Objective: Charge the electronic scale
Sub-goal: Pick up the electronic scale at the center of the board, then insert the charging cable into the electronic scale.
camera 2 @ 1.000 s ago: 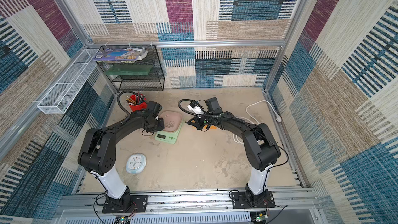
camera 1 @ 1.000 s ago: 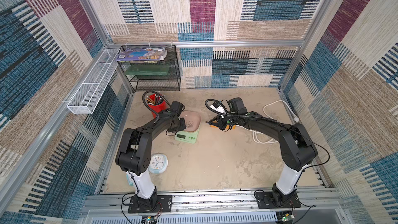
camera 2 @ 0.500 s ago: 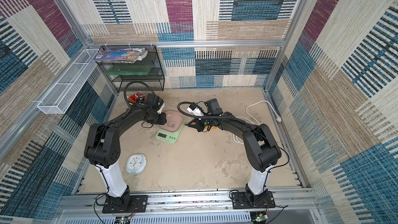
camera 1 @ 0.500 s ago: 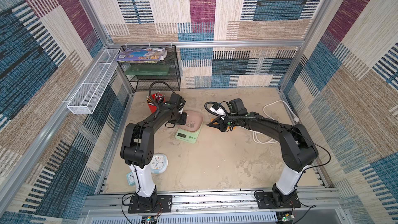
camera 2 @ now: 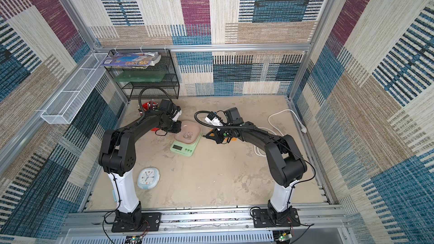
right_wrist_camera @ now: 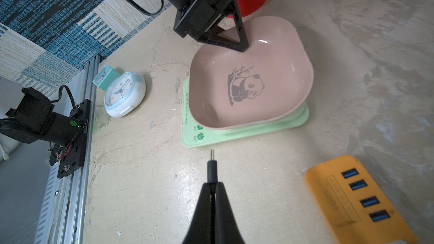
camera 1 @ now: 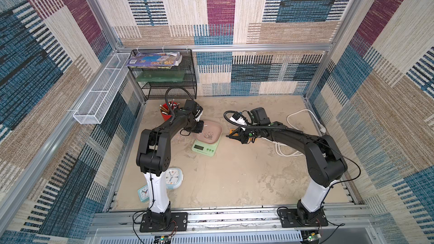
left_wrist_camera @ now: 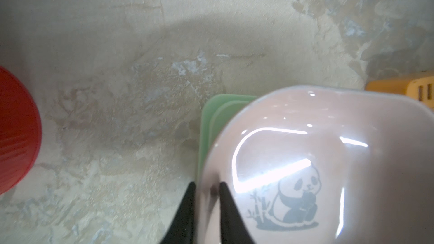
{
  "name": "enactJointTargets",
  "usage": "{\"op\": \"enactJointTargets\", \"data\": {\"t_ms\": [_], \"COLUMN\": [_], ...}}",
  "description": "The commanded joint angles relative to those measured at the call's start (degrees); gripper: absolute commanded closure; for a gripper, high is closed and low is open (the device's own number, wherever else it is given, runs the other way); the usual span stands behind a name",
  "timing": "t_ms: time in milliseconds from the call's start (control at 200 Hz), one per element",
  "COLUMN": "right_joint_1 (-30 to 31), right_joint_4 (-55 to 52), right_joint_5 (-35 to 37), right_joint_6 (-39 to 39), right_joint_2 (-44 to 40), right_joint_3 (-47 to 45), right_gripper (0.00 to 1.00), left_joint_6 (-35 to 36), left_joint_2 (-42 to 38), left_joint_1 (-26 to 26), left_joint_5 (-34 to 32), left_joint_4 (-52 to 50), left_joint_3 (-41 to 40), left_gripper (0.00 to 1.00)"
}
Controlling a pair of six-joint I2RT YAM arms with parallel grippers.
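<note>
While the scale point(camera 1: 203, 148) sits on the desk point(camera 1: 234, 179) a little behind the middle, between the two arms, its display faces the front rail. A pink panda tray point(camera 1: 209, 132) lies on top, overhanging the mint base. The left jaws are closed on the tray's rim at the side nearest the red cup point(camera 1: 165, 113). In the left wrist view one black finger point(left_wrist_camera: 186, 214) lies outside the rim and the other inside the tray point(left_wrist_camera: 328, 149), with the wall pinched between them. Whether the tray is lifted off the scale there I cannot tell. The right jaws are shut on a black plug point(right_wrist_camera: 212, 170), gripped by its body. Its bare metal tip points at the scale's point(right_wrist_camera: 246, 134) side edge, near the corner with the green buttons, and is just short of that edge, not touching. An orange strip point(right_wrist_camera: 352, 198) with four blue ports lies just beside the right jaws, apart from the scale. A pale-blue clock point(camera 1: 173, 177) is near the left arm's base, well apart from the scale, with a smaller teal clock point(camera 1: 143, 192) just beside it.
</note>
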Motion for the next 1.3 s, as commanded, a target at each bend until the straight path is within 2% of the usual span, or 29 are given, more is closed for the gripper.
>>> {"op": "enactJointTargets", "data": {"t_ms": [0, 230, 481, 776, 936, 1292], "right_joint_1": [-0.21, 0.66, 0.89, 1.33, 1.81, 2.44], "right_joint_4": [1.46, 2.61, 4.15, 3.93, 3.20, 0.68], "right_joint_5": [3.08, 0.81, -4.64, -8.65, -10.37, -13.73], "right_joint_6": [4.22, 7.35, 6.53, 6.52, 5.92, 6.02], "right_joint_2": [-1.20, -1.80, -2.59, -2.14, -1.88, 1.04], "right_joint_3": [-0.34, -1.00, -2.86, -2.78, -2.62, -0.32], "right_gripper": [1.00, 1.00, 1.00, 1.00, 1.00, 1.00], "left_joint_6": [-2.05, -9.16, -17.96, -17.91, -16.15, -20.16], "left_joint_2": [-3.05, -11.47, -17.56, -24.50, -26.04, -30.95], "left_joint_1": [0.99, 4.79, 9.62, 10.16, 10.67, 10.86], "left_joint_5": [3.59, 13.03, 28.51, 27.16, 28.53, 25.35], "left_joint_4": [1.67, 9.82, 21.81, 24.83, 25.51, 34.26], "left_joint_3": [-2.34, -11.21, -20.55, -24.92, -26.04, -31.67], "left_gripper": [1.00, 1.00, 1.00, 1.00, 1.00, 1.00]}}
